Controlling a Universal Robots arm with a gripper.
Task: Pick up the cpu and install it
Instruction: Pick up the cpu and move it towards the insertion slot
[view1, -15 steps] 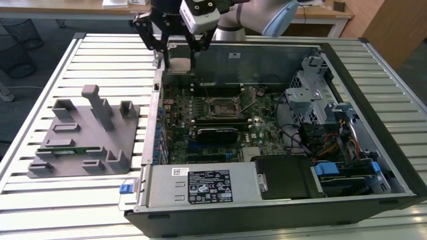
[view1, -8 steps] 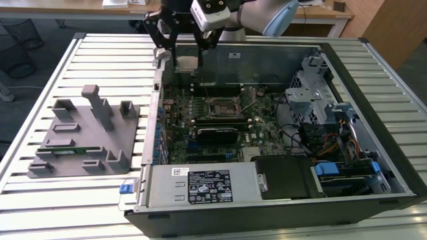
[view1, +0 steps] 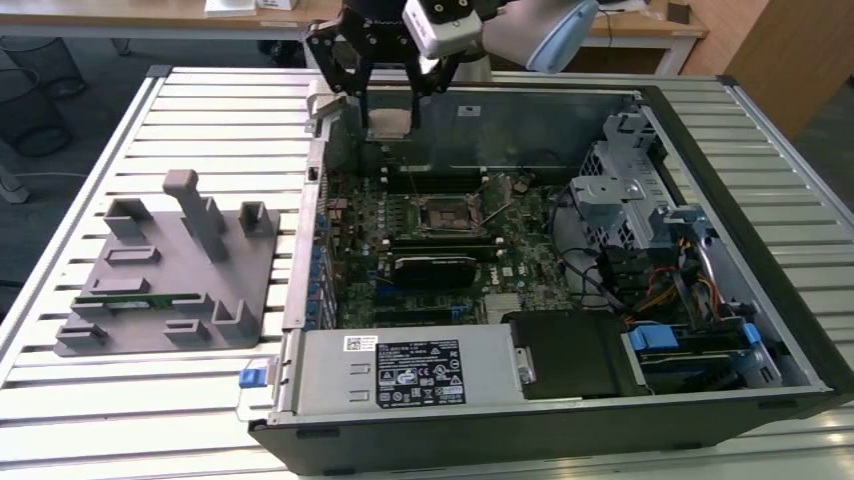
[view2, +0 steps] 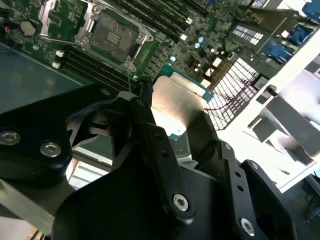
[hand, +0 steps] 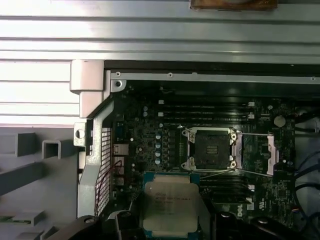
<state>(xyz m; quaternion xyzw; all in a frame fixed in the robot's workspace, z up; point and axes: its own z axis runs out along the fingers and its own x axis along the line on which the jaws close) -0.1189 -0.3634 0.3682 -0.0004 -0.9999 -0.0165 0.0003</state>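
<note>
Holding the cpu (view1: 388, 125) aloft, the claw (view1: 391, 118) pinches it by two opposite edges above the far corner of the open computer case (view1: 561, 105), well clear of the motherboard. The carrying step is judged in hand. The socket (hand: 210, 148) lies open with its load plate (hand: 272, 155) swung aside. Seating is not yet done; it would call for squaring the chip over that frame. Memory slots (hand: 210, 106) crowd the socket. A grey fixture (view1: 174, 270) sits apart on the table (view1: 214, 110).

small square cpu (hand: 170, 207): shiny silver metal top. grey slotted holder block (view1: 134, 278): matt plastic. slatted table (view1: 200, 110): pale smooth metal.
</note>
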